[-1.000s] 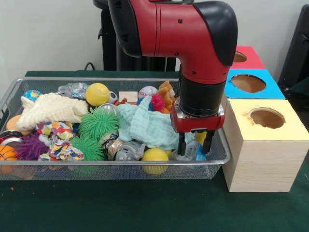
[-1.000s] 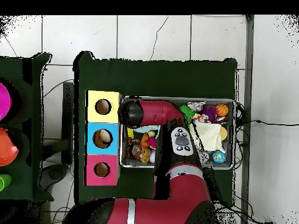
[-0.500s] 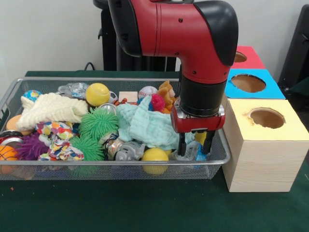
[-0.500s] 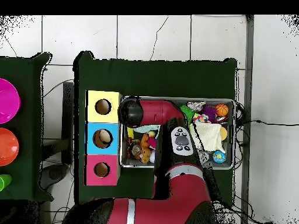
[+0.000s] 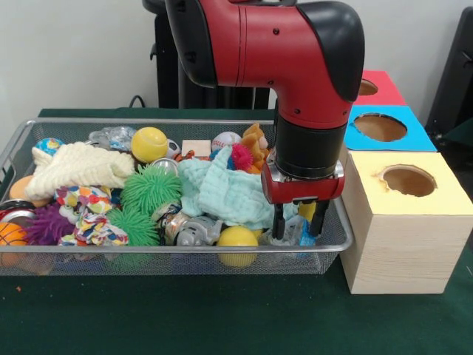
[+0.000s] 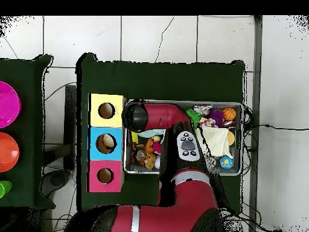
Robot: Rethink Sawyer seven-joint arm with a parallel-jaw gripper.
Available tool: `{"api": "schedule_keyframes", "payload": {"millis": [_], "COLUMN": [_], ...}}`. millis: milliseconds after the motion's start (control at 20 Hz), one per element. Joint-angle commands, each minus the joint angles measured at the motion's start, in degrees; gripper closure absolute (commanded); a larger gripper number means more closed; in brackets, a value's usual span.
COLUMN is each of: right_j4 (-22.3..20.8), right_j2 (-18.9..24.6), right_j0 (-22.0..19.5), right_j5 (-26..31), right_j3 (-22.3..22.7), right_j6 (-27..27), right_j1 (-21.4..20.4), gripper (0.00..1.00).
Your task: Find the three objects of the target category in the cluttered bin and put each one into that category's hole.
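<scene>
fingers [image 5: 298,222] as low as before, spread apart among clutter in bin [image 5: 325,248] corner.

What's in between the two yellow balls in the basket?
In the front view, the spiky green balls and a light blue cloth lie between the far yellow ball and the near yellow ball.
</scene>
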Motion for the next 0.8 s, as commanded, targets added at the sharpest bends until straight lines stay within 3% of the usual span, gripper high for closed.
{"api": "schedule_keyframes", "payload": {"millis": [50, 100, 800], "right_j4": [-3.5, -3.5, -3.4], "right_j2": [1.5, 1.5, 1.6], "right_j0": [-0.9, -0.8, -1.1], "right_j5": [-2.4, -2.6, -2.6], "right_j3": [1.3, 1.5, 2.8], "right_j6": [2.7, 2.9, 3.0], "right_j1": [1.9, 1.9, 1.6], "gripper": [0.00, 1.00, 1.00]}}
